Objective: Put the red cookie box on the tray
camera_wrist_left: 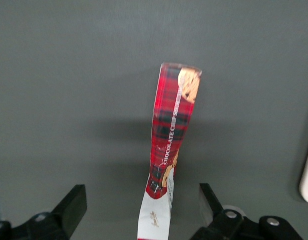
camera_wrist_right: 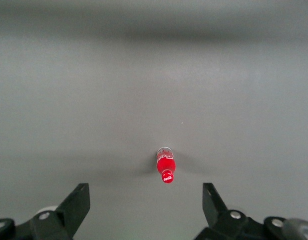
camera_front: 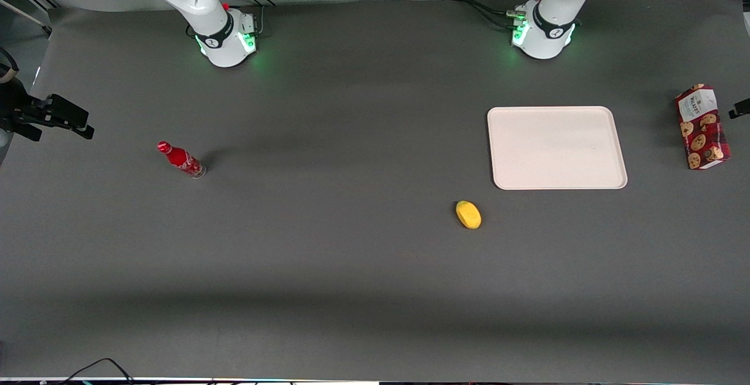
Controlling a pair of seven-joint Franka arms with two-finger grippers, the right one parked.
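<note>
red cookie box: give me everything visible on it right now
The red cookie box is a narrow oblong carton in dark-red tartan print, with chocolate-chip cookie pictures and a white label panel at the end farther from the front camera. It stands on a long narrow edge on the grey table, beside the tray but apart from it, toward the working arm's end. Side lettering reads CHOCOLATE. The gripper hangs above it, open, its fingers on either side and not touching.

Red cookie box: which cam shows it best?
Front view: the whole red cookie box shows, lying on the table beside the tray. Left wrist view shows only its narrow edge, between the open tool's fingers. Right wrist view misses it.
</note>
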